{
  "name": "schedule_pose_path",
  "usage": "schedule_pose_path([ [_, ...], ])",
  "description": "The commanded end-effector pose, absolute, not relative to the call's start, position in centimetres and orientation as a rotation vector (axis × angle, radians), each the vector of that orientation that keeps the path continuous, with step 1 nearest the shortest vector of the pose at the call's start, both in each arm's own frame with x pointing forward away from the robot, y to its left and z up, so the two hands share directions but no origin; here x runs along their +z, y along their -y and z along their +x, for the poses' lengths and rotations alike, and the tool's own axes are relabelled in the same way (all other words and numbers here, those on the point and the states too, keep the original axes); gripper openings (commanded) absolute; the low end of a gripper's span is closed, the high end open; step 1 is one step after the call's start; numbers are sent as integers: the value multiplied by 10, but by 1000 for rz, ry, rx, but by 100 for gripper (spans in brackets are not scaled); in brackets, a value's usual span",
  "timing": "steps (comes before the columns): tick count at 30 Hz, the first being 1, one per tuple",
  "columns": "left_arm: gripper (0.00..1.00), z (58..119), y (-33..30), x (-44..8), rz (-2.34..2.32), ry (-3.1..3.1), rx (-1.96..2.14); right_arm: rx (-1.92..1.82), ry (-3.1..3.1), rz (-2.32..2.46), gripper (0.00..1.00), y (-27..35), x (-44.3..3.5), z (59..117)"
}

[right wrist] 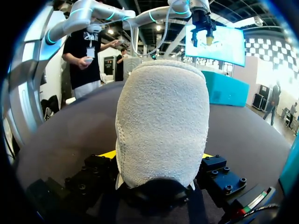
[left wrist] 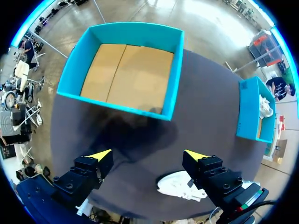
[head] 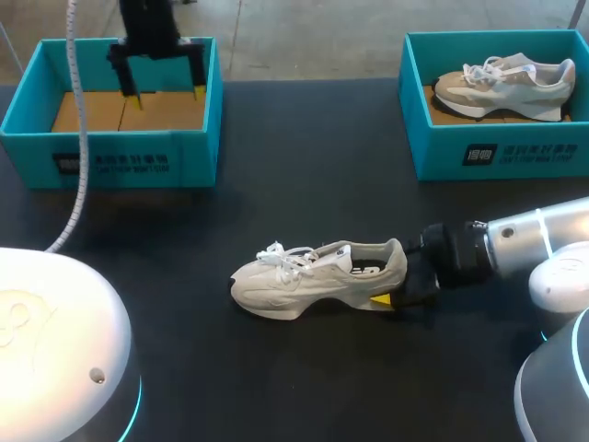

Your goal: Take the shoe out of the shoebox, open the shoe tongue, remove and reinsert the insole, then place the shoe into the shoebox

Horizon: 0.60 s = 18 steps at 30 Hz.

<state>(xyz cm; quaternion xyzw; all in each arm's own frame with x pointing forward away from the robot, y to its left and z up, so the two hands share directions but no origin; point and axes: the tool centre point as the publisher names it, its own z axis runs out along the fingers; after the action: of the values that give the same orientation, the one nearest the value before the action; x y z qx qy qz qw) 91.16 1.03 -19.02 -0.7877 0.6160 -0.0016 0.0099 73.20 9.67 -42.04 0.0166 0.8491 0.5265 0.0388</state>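
A pale grey shoe (head: 313, 276) with white laces lies on its sole in the middle of the dark table, toe toward the left. My right gripper (head: 394, 276) is at its heel, a finger on each side, shut on the shoe (right wrist: 161, 126). The heel fills the space between its yellow tips. The open teal shoebox (head: 120, 161) at the back left holds only its brown cardboard floor. My left gripper (head: 166, 97) hangs over the table just short of that box (left wrist: 121, 100), fingers wide open and holding nothing. The shoe (left wrist: 180, 186) lies nearer me and to the right of that gripper (left wrist: 148, 154).
A second teal shoebox (head: 497, 152) at the back right holds another pale shoe (head: 506, 83). A white cable (head: 78, 138) from my left arm drapes across the left box. The white bases of my arms stand at the table's near corners.
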Motion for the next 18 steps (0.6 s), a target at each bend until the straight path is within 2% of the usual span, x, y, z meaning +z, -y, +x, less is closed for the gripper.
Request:
schedule_pose_path([
  [1,100,896,11,-194,-2453,-1902,-33,1611,-2603,52,0,-97,-420,731],
  [18,100,848,94,-209,-2367,-2029,-45,1611,-2603,52,0,-97,-420,731],
])
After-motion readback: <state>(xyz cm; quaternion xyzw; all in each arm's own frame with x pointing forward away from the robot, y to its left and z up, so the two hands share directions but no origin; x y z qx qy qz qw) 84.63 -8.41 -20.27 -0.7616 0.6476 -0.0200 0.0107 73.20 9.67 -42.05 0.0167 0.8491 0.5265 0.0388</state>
